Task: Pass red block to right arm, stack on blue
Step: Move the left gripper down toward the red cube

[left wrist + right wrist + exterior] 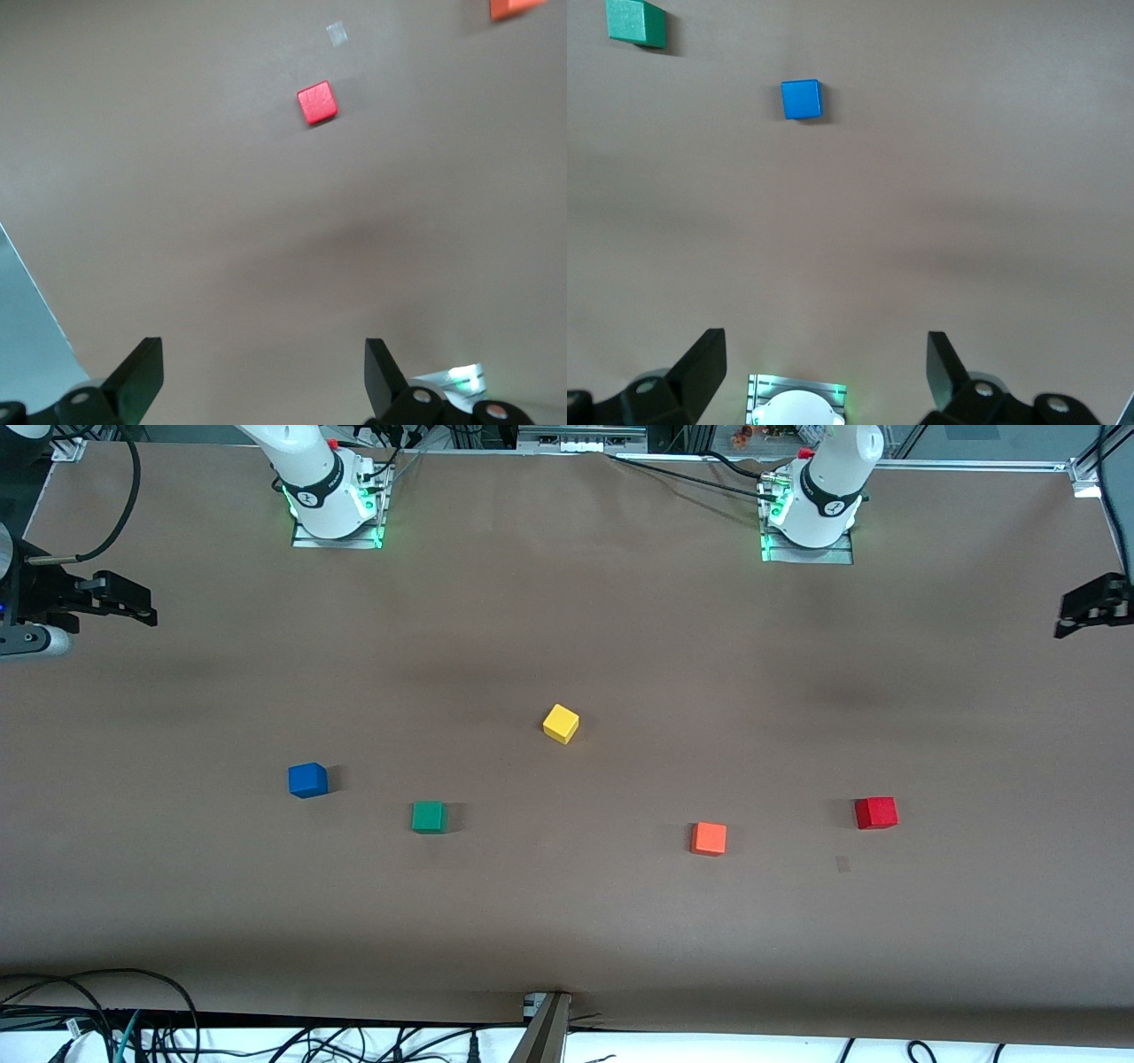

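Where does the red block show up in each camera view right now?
Front view: red block on the table toward the left arm's end, beside the orange block.
Left wrist view: red block on bare table ahead of the open left gripper.
Right wrist view: not in it.
Shared landmark: the orange block.

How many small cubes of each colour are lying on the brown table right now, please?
Small blue cube: 1
Small green cube: 1
Small yellow cube: 1
Small orange cube: 1
Small bright-red cube: 1
Total: 5
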Controlling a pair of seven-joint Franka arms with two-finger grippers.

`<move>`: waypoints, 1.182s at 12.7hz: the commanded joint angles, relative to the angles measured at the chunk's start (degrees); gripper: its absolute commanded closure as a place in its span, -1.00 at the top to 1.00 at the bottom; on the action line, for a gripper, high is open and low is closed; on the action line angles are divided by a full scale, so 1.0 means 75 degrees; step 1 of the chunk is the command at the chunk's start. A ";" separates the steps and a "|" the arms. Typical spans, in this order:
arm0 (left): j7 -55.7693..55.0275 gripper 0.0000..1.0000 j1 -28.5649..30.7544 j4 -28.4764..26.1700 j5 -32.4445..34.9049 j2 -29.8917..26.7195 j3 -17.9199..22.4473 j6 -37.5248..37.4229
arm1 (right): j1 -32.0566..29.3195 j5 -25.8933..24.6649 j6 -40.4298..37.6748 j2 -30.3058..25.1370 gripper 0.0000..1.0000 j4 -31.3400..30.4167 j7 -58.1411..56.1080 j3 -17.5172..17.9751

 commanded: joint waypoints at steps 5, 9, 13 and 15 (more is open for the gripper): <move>0.4278 1.00 0.1488 0.1098 -0.1042 0.1712 -0.0098 -0.0042 | -0.0050 0.0139 -0.0122 0.0069 1.00 0.0178 -0.0044 0.0018; 0.7336 1.00 0.2192 0.1229 -0.2248 0.2674 -0.0086 0.0403 | -0.0050 0.0139 -0.0110 0.0069 1.00 0.0178 -0.0044 0.0018; 0.9742 1.00 0.2520 0.1463 -0.3080 0.3600 -0.0086 0.0474 | -0.0038 0.0151 -0.0110 0.0069 1.00 0.0178 -0.0032 0.0018; 1.0713 1.00 0.2883 0.1487 -0.3726 0.4255 -0.0098 0.0486 | -0.0027 0.0151 -0.0099 0.0069 1.00 0.0178 -0.0021 0.0018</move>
